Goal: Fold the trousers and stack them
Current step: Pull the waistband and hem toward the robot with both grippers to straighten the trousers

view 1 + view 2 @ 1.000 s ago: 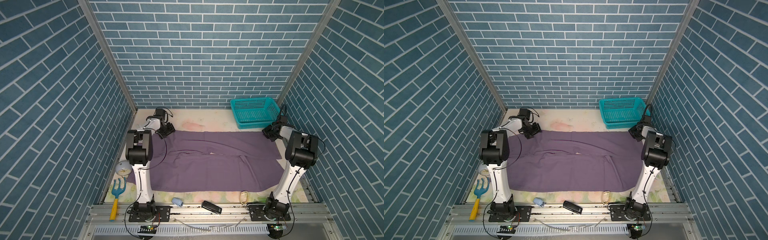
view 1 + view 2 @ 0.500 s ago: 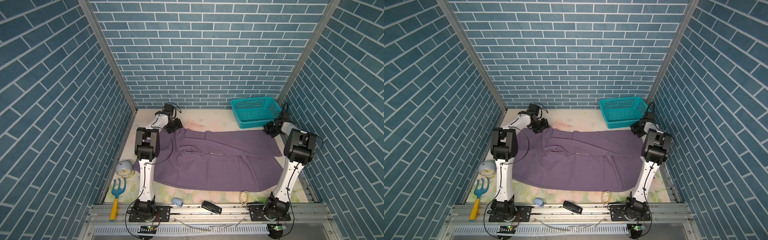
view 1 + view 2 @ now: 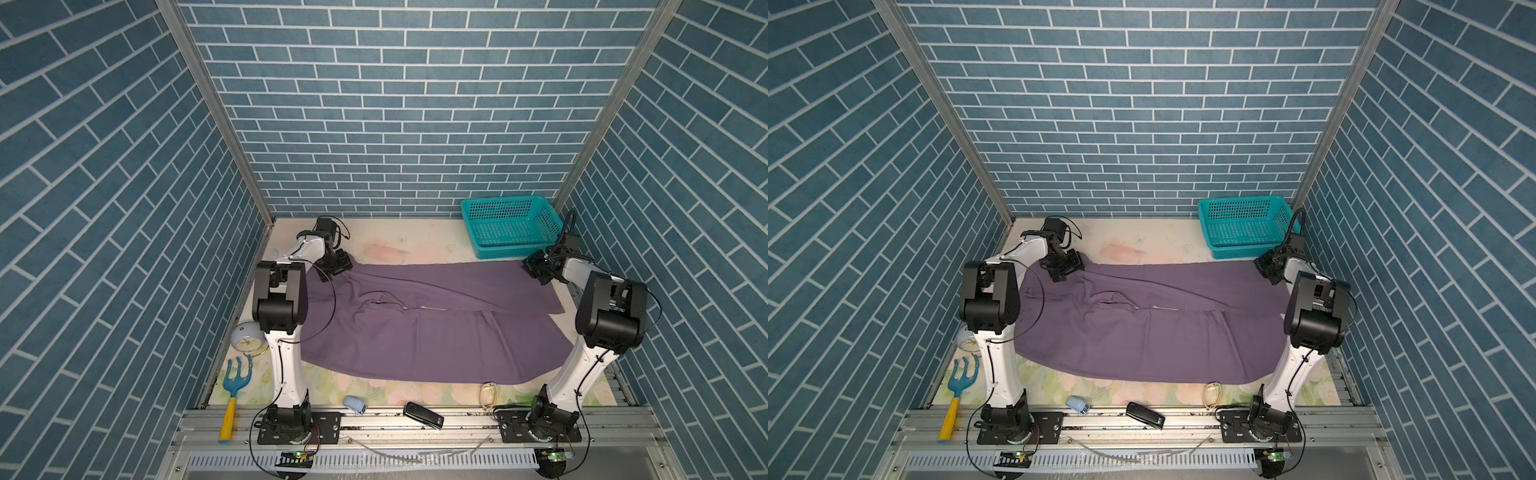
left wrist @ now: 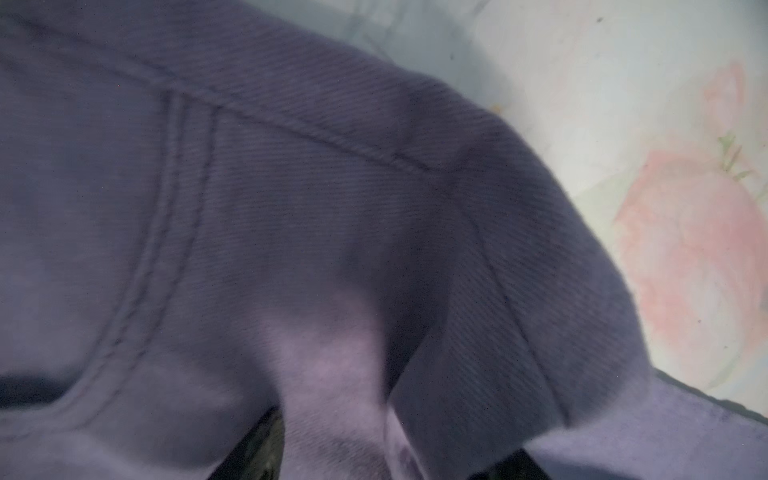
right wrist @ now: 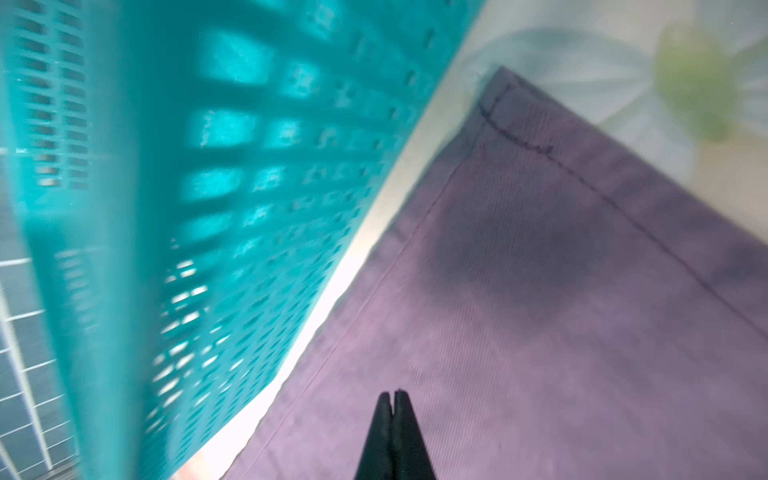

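The purple trousers lie spread across the table in both top views, waist end at the left, legs running right. My left gripper sits on the far left waist corner. In the left wrist view a bunched fold of the trousers rises between its dark fingers, and the gripper is part open. My right gripper is at the far right leg's hem corner. Its tips are pressed together over the trousers, with nothing visibly between them.
A teal basket stands at the back right, right beside the right gripper. Along the front edge lie a clock, a blue rake, a small blue toy, a black remote and glasses.
The left gripper swung right and back, then returned toward the front left, dragging the waist end. The trousers' left edge pulled inward and creased. The right gripper barely moved.
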### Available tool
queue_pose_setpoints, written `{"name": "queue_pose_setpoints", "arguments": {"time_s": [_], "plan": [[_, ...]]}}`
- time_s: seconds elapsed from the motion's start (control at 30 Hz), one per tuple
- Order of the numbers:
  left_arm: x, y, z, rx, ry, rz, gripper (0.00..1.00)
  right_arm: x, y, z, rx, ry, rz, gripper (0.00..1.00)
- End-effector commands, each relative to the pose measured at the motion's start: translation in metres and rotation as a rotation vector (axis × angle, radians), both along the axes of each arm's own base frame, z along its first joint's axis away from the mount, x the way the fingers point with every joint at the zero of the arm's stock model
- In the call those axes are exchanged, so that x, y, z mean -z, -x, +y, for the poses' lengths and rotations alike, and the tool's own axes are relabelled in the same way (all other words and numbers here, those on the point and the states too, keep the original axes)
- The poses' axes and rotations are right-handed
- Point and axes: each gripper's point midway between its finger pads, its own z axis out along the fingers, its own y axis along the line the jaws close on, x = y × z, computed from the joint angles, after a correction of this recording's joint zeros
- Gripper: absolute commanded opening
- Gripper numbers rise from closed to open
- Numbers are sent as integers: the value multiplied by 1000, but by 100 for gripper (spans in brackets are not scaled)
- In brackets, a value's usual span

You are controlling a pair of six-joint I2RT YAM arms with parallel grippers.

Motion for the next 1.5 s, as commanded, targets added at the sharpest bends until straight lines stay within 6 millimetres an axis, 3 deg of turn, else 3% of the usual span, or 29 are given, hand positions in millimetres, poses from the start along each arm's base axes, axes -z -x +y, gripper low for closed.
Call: {"name": "queue_pose_setpoints", "arguments": {"time_s": [0.0, 0.1, 0.3, 0.37, 0.5, 0.57, 0.67, 0.73, 0.87, 1.03, 1.2, 1.3, 1.47], "plan": [[-20, 19, 13, -24, -45, 0, 71, -26, 17, -4, 4, 62, -56, 0], [-29, 40, 23, -47, -67, -1, 72, -36, 45, -3, 27, 88, -50, 0], [-45, 95, 46, -125, -124, -24, 74, -27, 116, -8, 81, 172, 79, 0], [-48, 113, 51, -151, -134, -42, 75, -17, 143, -12, 105, 196, 138, 8], [-44, 149, 54, -177, -132, -57, 77, 7, 193, -24, 191, 189, 253, 34], [-39, 165, 55, -182, -131, -59, 78, 18, 216, -32, 272, 155, 292, 60], [-30, 182, 58, -191, -121, -62, 78, 31, 243, -40, 353, 122, 345, 85], [-24, 189, 61, -206, -101, -69, 77, 37, 255, -46, 386, 124, 381, 87], [-15, 199, 61, -204, -83, -62, 78, 45, 275, -53, 453, 136, 444, 88], [-7, 195, 54, -199, -42, -58, 77, 51, 294, -65, 534, 162, 488, 89], [17, 200, 51, -201, -21, -1, 74, 65, 301, -75, 546, 179, 546, 84], [25, 202, 52, -209, -8, 15, 73, 73, 300, -77, 550, 162, 550, 71], [29, 206, 59, -245, -4, 13, 73, 73, 296, -79, 561, 152, 526, 19]]}}
